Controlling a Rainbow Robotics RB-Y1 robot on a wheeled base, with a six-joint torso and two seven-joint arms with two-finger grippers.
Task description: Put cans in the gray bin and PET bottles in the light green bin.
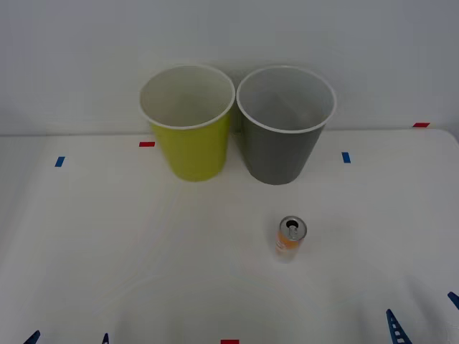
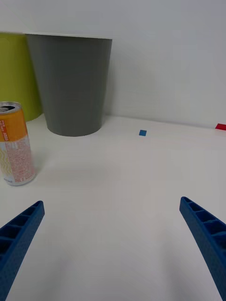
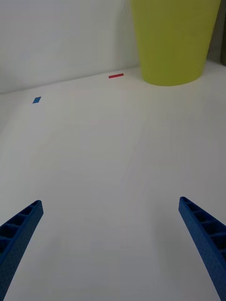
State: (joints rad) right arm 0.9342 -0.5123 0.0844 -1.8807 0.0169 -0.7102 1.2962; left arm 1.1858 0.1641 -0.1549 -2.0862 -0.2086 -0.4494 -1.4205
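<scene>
The light green bin and the gray bin stand side by side at the back of the white table, both upright with pale insides. In front of the gray bin a slim can with an orange, yellow and white label stands upright. My right gripper is open at the table's front right, to the right of the can and apart from it, facing the gray bin. My left gripper is open at the front left, with the light green bin far ahead. PET bottles are out of view.
Small tape marks lie on the table: a blue mark and a red mark at the left, a blue mark and a red mark at the right. A white wall rises behind the bins.
</scene>
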